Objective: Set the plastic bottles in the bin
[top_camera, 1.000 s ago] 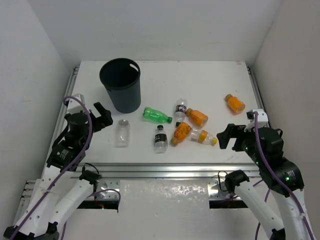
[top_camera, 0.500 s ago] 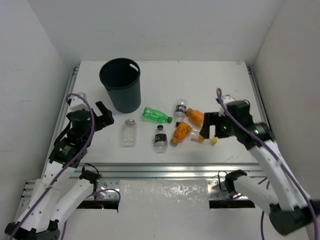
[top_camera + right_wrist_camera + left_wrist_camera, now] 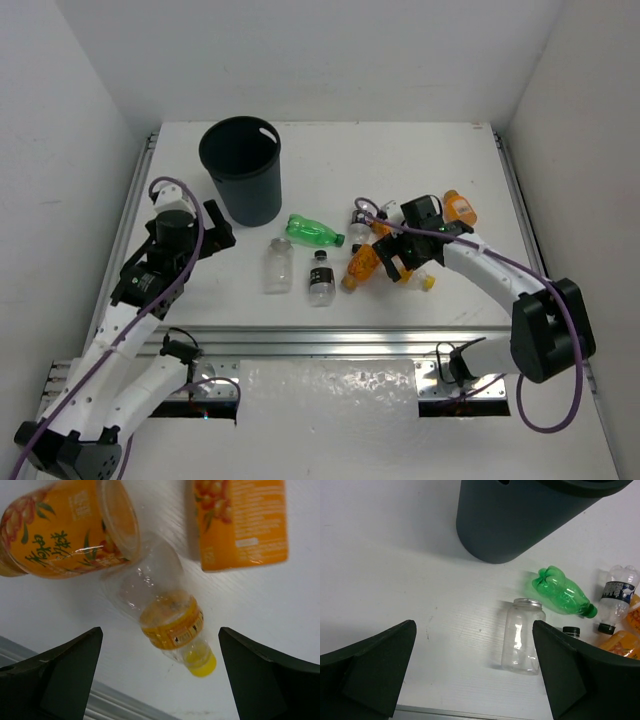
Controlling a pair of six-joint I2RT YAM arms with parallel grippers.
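The dark bin [image 3: 240, 170] stands upright at the back left and also shows in the left wrist view [image 3: 520, 520]. My left gripper [image 3: 214, 228] [image 3: 474, 625] is open and empty, just left of the bin's base. The plain clear bottle [image 3: 277, 265] [image 3: 521, 642] lies ahead of it, towards its right finger. A green bottle [image 3: 312, 231] [image 3: 562, 592] lies beyond. My right gripper [image 3: 400, 256] [image 3: 160, 630] is open over a clear bottle with an orange label and yellow cap [image 3: 170, 622], beside two orange bottles [image 3: 65, 530] [image 3: 240, 520].
A black-capped clear bottle [image 3: 320, 277] and a black-labelled one [image 3: 360, 220] lie mid-table. Another orange bottle [image 3: 458, 206] lies behind my right arm. The table's metal front rail [image 3: 330, 338] runs along the near edge. White walls enclose the table.
My right arm has swung left from the near right edge to over the orange bottle cluster. My left gripper has moved right. The plain clear bottle has shifted right.
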